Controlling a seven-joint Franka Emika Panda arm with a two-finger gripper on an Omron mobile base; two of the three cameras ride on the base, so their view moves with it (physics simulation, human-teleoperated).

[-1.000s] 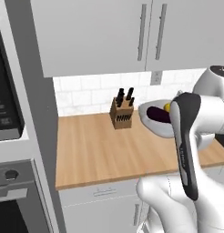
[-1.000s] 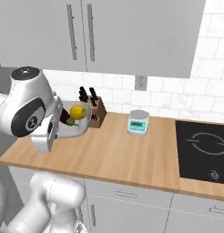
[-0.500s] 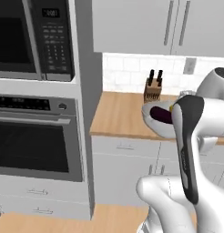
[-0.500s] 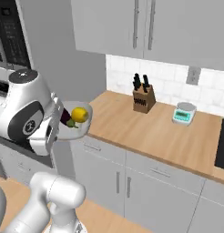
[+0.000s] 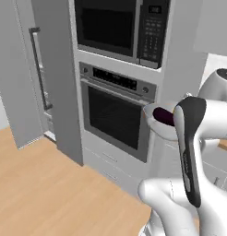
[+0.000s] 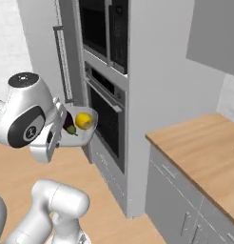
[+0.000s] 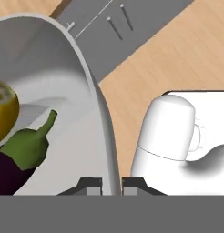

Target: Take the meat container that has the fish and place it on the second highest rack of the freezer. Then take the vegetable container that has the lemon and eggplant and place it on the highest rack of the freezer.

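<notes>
The vegetable container [image 6: 77, 127] is a white bowl, and my gripper [image 7: 110, 184] is shut on its rim [image 7: 103, 132]. It hangs in the air in front of the wall oven. Inside lie a yellow lemon [image 6: 83, 120] and a dark purple eggplant [image 6: 68, 122]. In the hand view the lemon [image 7: 2, 110] sits left of the eggplant [image 7: 10, 172], whose green stem [image 7: 33, 142] points up. The left base view shows the container [image 5: 158, 123] and eggplant [image 5: 163, 116] beside my forearm. The meat container and the freezer racks are out of view.
A wall oven [image 5: 116, 116] with a microwave [image 5: 119, 26] above it stands straight ahead. To its left is a tall grey door with a long vertical handle [image 5: 38, 69]. A wooden counter [image 6: 199, 148] over grey cabinets lies to the right. Wooden floor [image 5: 46, 189] spreads below.
Both base views have swung left from the counter with the knife block to the oven stack and the tall grey door. The container stays in my grip.
</notes>
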